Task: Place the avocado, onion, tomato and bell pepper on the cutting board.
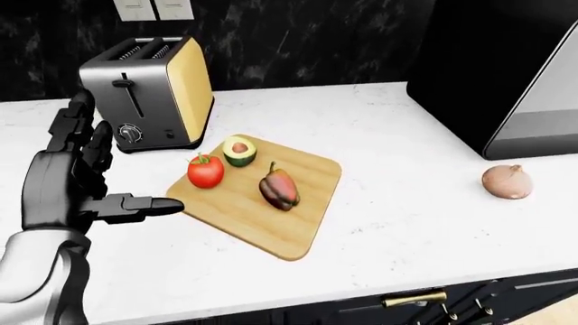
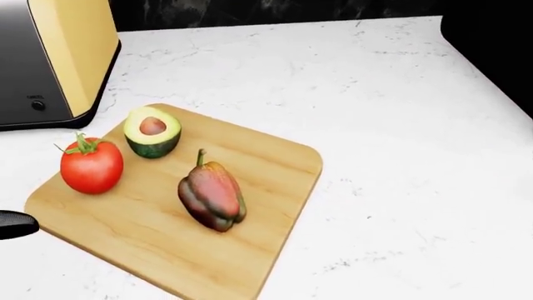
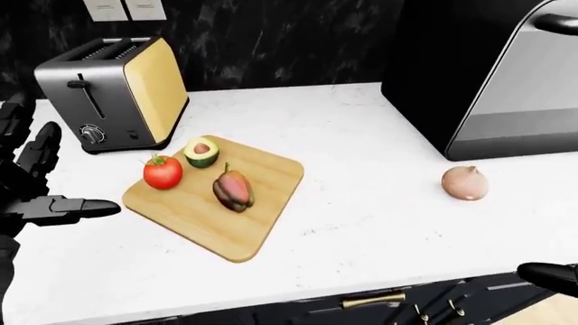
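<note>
A wooden cutting board lies on the white counter. On it rest a red tomato, a halved avocado with its pit up, and a dark red-green bell pepper. A brown onion sits alone on the counter far to the right, below a black appliance. My left hand is held upright to the left of the board, open, its thumb pointing at the board's left corner and holding nothing. Only a dark tip of my right hand shows at the bottom right of the right-eye view.
A steel and yellow toaster stands just above and left of the board. A large black appliance fills the upper right. The counter's near edge runs along the bottom, with a brass drawer handle under it.
</note>
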